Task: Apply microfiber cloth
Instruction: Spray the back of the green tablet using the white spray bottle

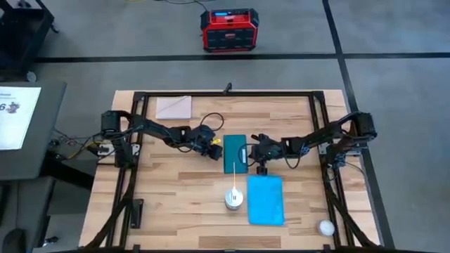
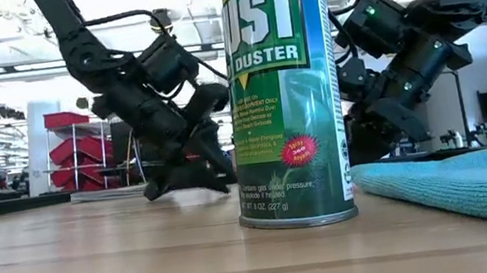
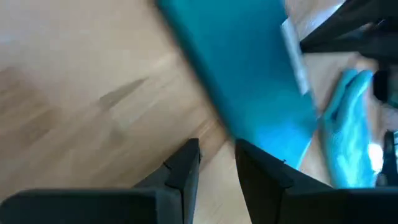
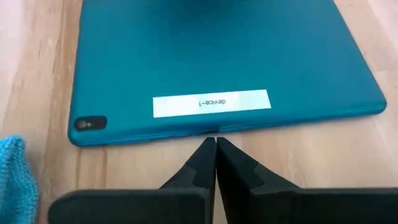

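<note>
tablet label (right wrist, blurred in left wrist), cloth flat

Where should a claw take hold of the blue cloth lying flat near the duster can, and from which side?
Judging by its pose, pinch the cloth from above at its far edge, nearest the right claw. It lies flat and limp on the table, so only a downward pinch gathers a fold. Its left edge sits near the can.

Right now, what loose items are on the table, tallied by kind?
Cloths and sheets: 2, the microfiber cloth and a pale sheet.
Devices: 1, the dark teal tablet.
Spray cans: 1, the duster can.
Small white balls: 1.
Small dark objects: 1.
Total: 6
</note>
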`<state>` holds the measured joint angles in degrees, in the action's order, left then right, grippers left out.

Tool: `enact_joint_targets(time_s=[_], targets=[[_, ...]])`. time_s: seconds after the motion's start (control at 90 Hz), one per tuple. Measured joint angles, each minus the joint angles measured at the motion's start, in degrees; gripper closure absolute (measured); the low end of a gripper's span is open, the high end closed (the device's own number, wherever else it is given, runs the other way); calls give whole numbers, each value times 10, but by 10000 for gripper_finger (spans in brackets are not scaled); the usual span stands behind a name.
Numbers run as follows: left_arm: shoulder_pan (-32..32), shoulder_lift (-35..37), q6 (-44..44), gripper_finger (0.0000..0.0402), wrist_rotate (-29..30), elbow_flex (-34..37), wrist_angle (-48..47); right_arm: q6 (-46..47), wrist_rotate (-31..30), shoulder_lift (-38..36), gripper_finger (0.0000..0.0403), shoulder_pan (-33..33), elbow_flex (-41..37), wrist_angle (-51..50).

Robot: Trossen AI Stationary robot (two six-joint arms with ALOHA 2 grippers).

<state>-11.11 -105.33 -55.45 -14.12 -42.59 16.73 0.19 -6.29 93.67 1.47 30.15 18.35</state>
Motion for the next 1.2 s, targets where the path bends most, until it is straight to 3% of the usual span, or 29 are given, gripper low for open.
enact_joint_targets(time_s=[0.556, 1.2], targets=[[-2, -12, 5, 315, -22, -2, -23, 8, 0, 0, 403, -3, 0, -3], [-3, -12, 17, 315, 4, -2, -22, -1, 2, 4, 403, -4, 22, 3]])
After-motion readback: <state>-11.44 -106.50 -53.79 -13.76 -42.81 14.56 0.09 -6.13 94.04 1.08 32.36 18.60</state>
